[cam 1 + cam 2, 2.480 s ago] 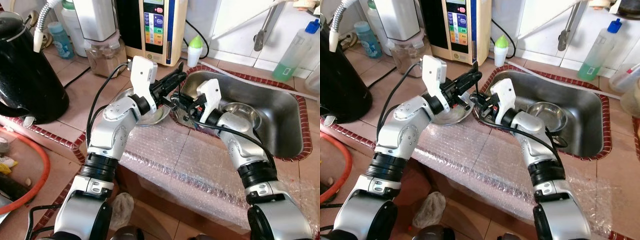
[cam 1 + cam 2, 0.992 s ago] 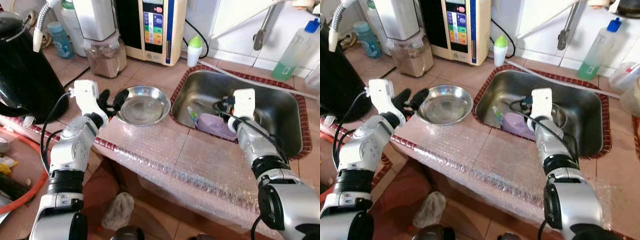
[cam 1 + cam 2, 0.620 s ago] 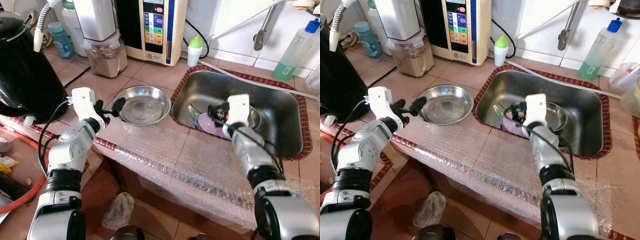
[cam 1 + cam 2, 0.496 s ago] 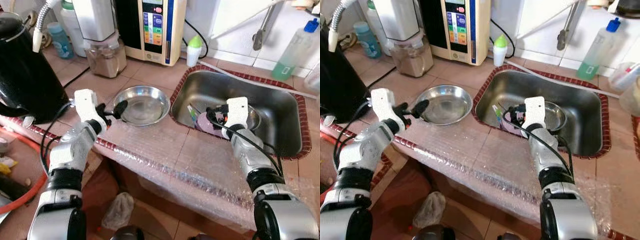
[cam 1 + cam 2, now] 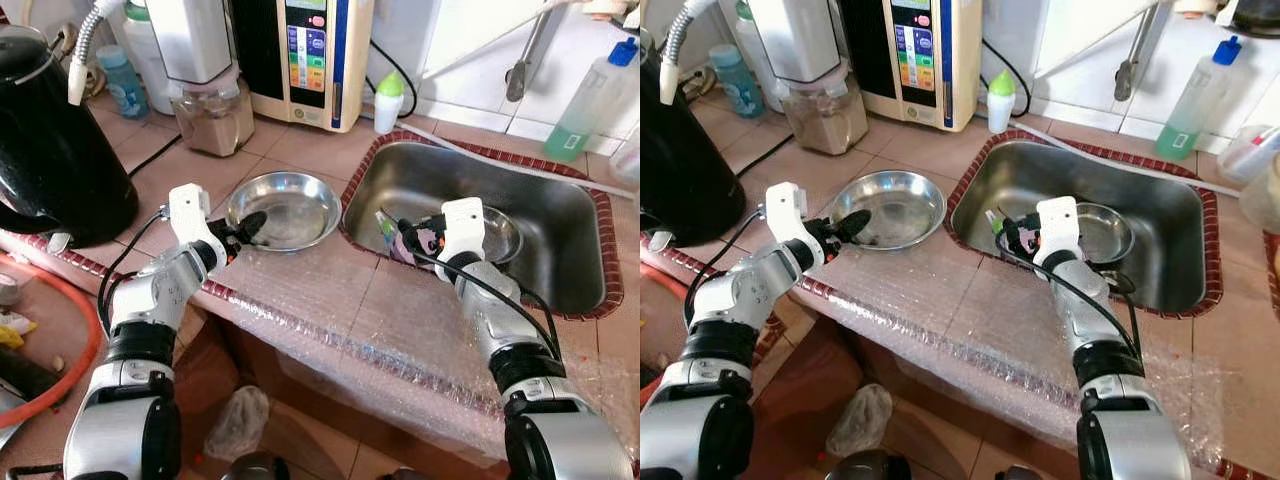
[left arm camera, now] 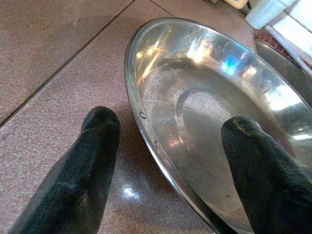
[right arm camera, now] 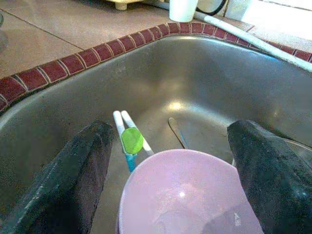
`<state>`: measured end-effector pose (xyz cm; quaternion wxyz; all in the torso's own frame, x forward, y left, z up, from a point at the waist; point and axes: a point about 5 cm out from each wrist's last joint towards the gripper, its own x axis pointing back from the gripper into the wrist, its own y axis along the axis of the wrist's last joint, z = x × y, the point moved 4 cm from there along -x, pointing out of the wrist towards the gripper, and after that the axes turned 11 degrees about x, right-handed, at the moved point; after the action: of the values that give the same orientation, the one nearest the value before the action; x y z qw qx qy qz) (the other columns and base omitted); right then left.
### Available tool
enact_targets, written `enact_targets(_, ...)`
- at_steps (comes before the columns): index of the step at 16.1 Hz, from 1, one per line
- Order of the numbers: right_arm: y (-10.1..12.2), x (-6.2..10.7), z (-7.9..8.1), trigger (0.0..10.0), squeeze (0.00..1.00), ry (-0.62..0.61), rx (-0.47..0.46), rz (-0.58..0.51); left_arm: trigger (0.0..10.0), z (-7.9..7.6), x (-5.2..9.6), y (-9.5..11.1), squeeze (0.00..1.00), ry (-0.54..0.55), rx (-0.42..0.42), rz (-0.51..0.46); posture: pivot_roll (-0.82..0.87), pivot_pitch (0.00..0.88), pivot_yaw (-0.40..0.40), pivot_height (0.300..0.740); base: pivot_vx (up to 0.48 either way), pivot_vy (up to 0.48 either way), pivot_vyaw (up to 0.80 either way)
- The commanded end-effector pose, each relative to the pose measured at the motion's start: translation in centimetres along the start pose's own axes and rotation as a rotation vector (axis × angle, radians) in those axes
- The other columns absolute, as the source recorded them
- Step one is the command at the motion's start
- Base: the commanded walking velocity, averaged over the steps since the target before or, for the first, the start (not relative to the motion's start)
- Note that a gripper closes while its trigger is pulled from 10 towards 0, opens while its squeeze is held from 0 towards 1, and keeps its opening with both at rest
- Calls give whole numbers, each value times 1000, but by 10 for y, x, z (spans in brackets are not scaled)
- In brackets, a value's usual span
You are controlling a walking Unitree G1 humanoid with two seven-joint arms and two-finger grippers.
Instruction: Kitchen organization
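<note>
Steel dish and lilac bowl, each framed by an open robot gripper

Shallow round stainless-steel dish (image 5: 285,208) sits on the tiled counter beside the steel sink (image 5: 560,290); the left gripper (image 6: 170,161) straddles its near rim, fingers spread, one outside, one over the bowl. In the sink, the right gripper (image 7: 173,170) hovers wide open over a pale purple plastic bowl (image 7: 187,195). Both look poised to grasp; next, each must close on a rim. The right wrist view reveals a green-tipped white utensil (image 7: 130,139) beside the bowl, and the head views show a second steel bowl (image 5: 1102,230) behind the arm
</note>
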<state>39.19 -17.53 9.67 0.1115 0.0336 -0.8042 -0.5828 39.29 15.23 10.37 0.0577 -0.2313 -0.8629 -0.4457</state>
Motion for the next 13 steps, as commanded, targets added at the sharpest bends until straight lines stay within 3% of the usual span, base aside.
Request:
enact_targets(1,4,-1,0,10000,0,1,10,-8,0,11,0,-12,0,53,16,58,-54,0,79,740,0,0,0)
enact_targets(5,6,0,-2,10000,0,1,15,-9,0,15,-1,-6,0,78,52,41,-57,0,82,740,0,0,0)
enact_targets(13,7,-1,5,10000,0,32,16,-7,0,21,-1,-2,0,103,10,20,-50,0,76,740,0,0,0)
